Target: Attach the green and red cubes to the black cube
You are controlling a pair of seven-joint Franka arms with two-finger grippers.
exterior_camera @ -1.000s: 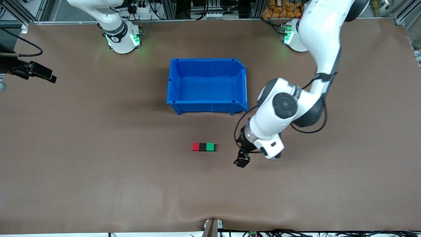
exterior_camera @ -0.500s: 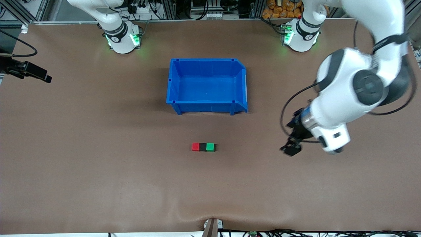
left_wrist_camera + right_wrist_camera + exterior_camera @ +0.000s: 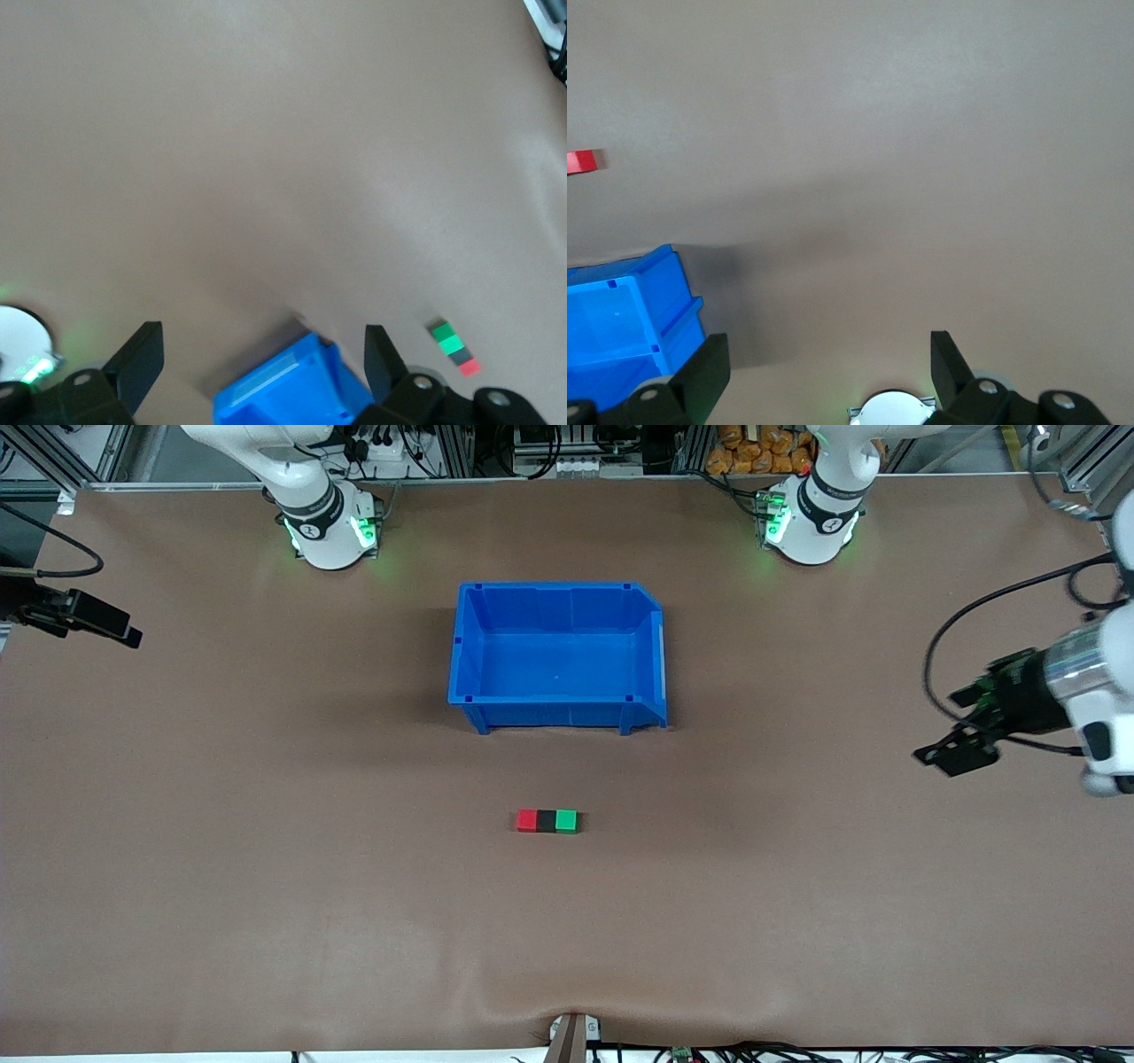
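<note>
The red cube (image 3: 527,820), black cube (image 3: 546,821) and green cube (image 3: 566,820) sit in one tight row on the brown desk (image 3: 266,886), the black one in the middle and touching both neighbours. The row lies nearer the front camera than the blue bin (image 3: 660,655), which stands empty, with the red end toward the right arm's end of the desk and the green end toward the left arm's. Judged from this, the joining looks done.

The left pincer (image 3: 955,755) hangs over bare desk at the left arm's end, well apart from the cubes, its fingers spread wide with nothing between them. The right pincer (image 3: 824,372) hangs at the right arm's end of the desk, fingers likewise spread and empty.

Little threatens the row now. The main risk would be an arm sweeping low across the middle and knocking the cubes apart, or a weak bond letting an end cube drift if the desk is jolted.

Whether the cubes are truly locked together or merely pressed side by side cannot be told. In the front view the right pincer is cut by the frame edge. The right wrist view catches only the red cube at its border.
</note>
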